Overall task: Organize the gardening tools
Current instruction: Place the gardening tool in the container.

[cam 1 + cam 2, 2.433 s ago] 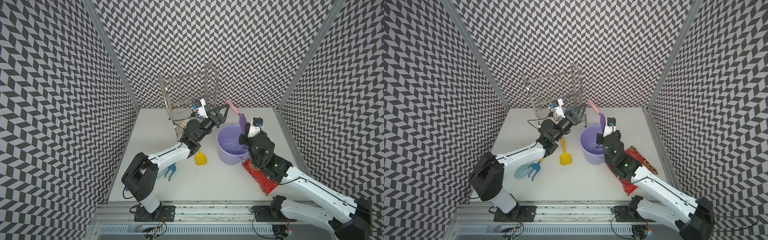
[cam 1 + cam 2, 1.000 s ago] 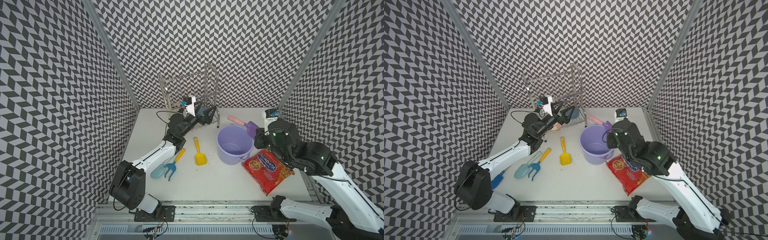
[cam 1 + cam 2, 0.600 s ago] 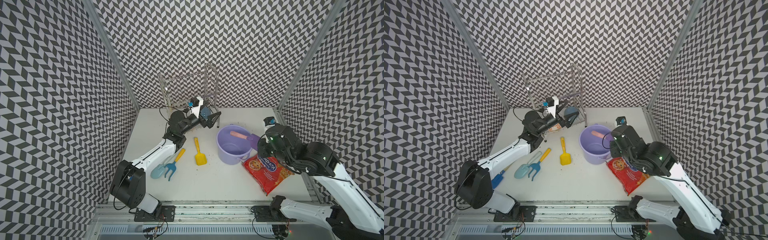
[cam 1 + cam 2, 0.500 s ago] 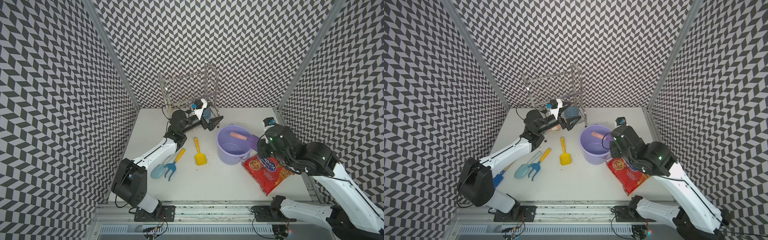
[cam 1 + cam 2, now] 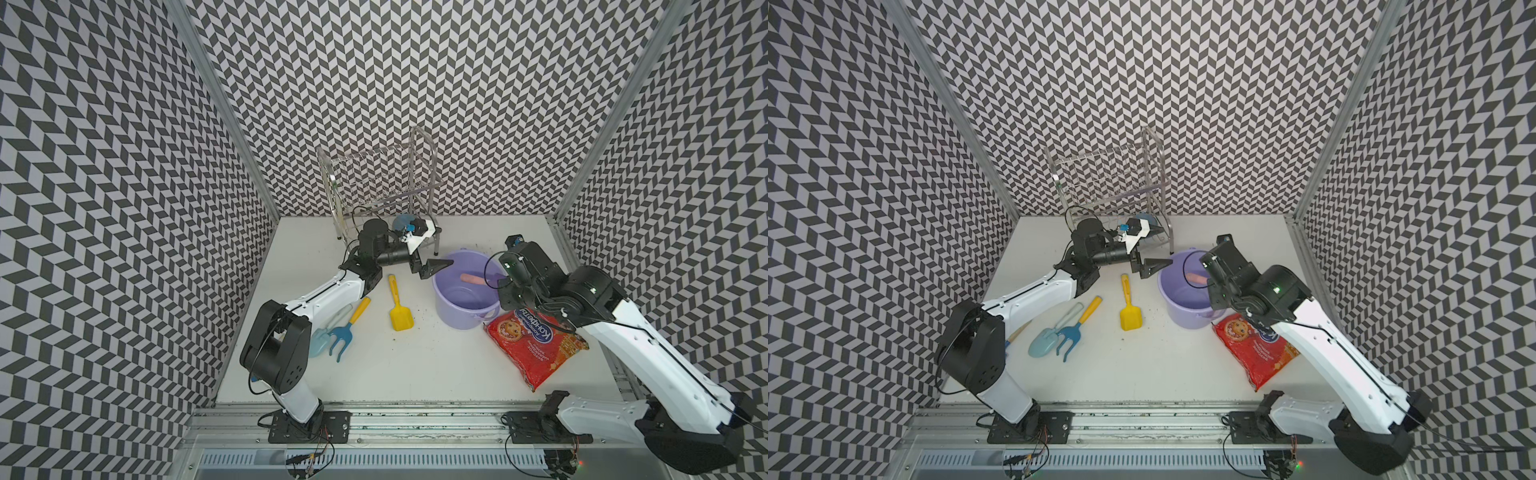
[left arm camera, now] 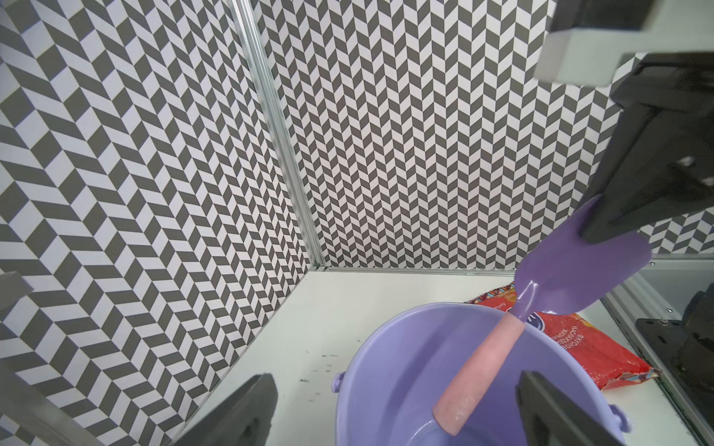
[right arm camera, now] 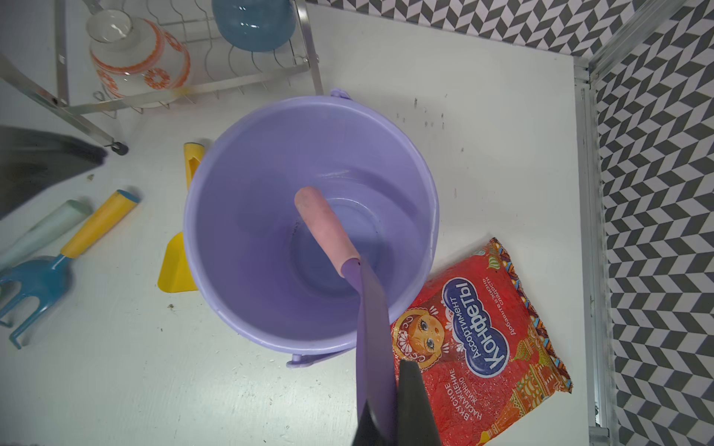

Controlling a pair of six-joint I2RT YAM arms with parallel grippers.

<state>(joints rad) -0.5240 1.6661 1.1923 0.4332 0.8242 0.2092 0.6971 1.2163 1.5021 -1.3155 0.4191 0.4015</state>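
A: How does the right claw [image 7: 386, 417] stand?

B: It is clamped on the flat blade of the purple plastic scoop with the pink handle [image 7: 349, 262], right of centre in both top views. The scoop slants handle-first into the round lavender plastic bucket [image 5: 459, 318]. Whether the handle's end rests on the bucket's floor cannot be told.

A: And the left claw [image 5: 433, 268]?

B: It is spread wide and empty, with its tips just beside the bucket's rim at the rim's upper left in the frame.

A: And the other tools?

B: They are on the white worktop [image 5: 415, 365]. The all-yellow scoop [image 5: 399, 309] lies near the middle. Left of centre, the blue three-pronged fork with a yellow handle [image 5: 345, 332] lies beside the pale-blue trowel [image 5: 320, 340]. One tool of five looks nearly stowed.

A: What could go wrong from here?

B: The grip is on a thin, slick blade, so the scoop may twist in the claw. If it is let go while slanted, the blade could catch the rim and lever out, or its weight could rock a bucket that looks light. The left claw sits so close that a small sideways drift could shove the bucket. The red sweets packet [image 5: 536, 336] lies against or just beside the bucket, under the right arm, and could be dragged as that arm retreats.
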